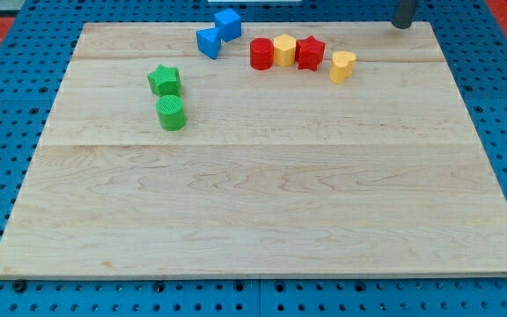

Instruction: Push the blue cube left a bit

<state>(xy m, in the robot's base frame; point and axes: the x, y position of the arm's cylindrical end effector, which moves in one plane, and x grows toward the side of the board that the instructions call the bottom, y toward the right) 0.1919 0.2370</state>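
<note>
Board: wooden board (262,211) lying on a blue pegboard (7,97).
Red-yellow row: red cylinder (261,54), yellow block (284,50), red star (310,53) touching; yellow heart (342,66) just beside.
Green pair: green star (164,80) sitting above green cylinder (172,113).
Blue pair: blue cube (228,24) touching a second blue block (209,42), at the view's top.
Rod: my tip (402,25) hovering at the view's top right, well apart from the cube; it is carrying no jaws.

Pale wood board (262,202), ridged green cylinder (172,114)
</note>
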